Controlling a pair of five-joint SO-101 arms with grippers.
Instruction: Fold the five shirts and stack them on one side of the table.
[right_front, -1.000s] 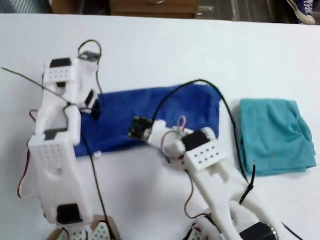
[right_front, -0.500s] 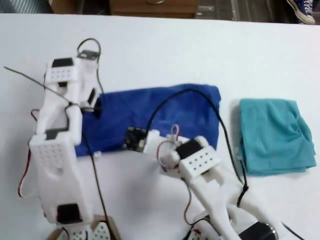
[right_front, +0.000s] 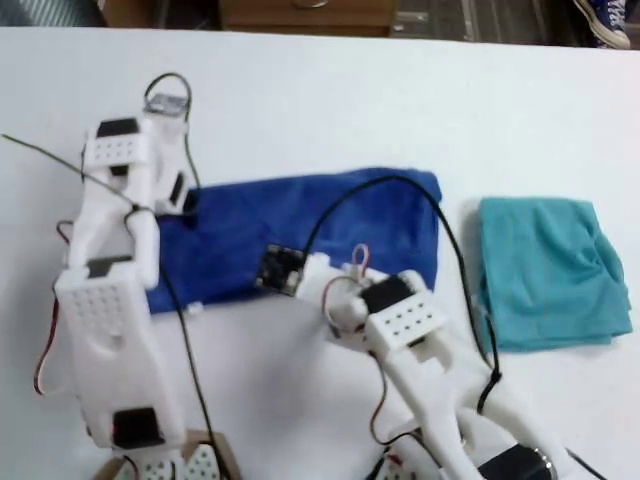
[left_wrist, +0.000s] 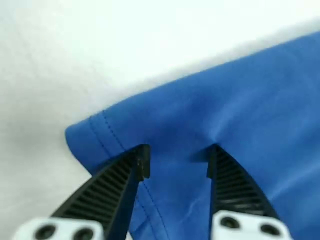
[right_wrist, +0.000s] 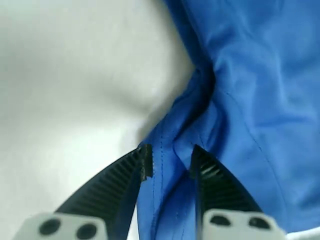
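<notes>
While the blue shirt (right_front: 300, 225) lies spread in a long folded band across the middle of the table (right_front: 400, 100), its two ends are attended by the arms. At its left end, near a stitched corner, the left gripper (left_wrist: 175, 162) is set down on the cloth with its fingers spread apart, and nothing is clamped between them. At the near edge of the shirt, a raised fold of the hem lies unclamped between the spread fingers of the right gripper (right_wrist: 170, 160), and the cloth is puckered just beyond the tips. A teal shirt (right_front: 548, 272), already folded into a rough square, is laid toward the right edge of the table, a little apart from the blue one. The table is covered in plain white, and black cables (right_front: 440, 210) from the arms are draped over the blue cloth. Beyond the far edge, a piece of wooden furniture (right_front: 305, 12) is seen, and a blue shoe (right_front: 605, 20) rests by the far right corner.
</notes>
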